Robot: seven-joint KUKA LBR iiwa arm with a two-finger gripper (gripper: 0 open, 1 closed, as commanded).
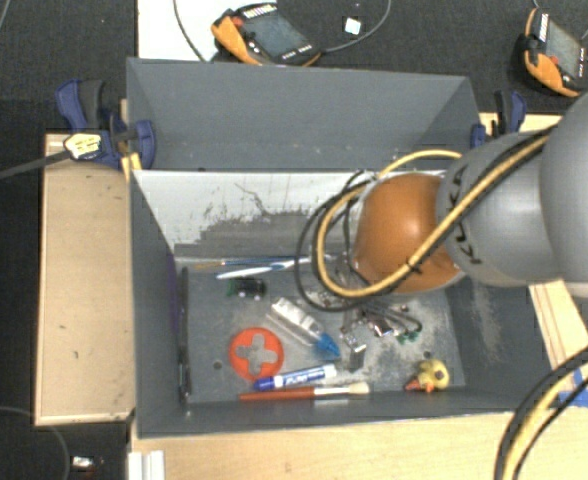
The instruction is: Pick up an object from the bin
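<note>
- The gripper [362, 330] hangs low over the floor of the grey bin [164, 298], beneath the arm's orange wrist cover [399, 233]. Whether the jaws are apart or together cannot be told.
- Just left of the jaws lies a clear tube with a blue cap [304, 328], slanted, its blue end nearest them. Contact cannot be made out.
- Further left and slightly nearer the view's bottom sits a red round disc with a cross [257, 353].
- Below the jaws lies a blue-and-white marker [296, 377], and beyond it an orange-handled brush [299, 393] lies along the wall.
- Down to their right is a small yellow toy [432, 374].
- Up to their left lie a small black object [244, 288] and a thin pen [254, 265].
</note>
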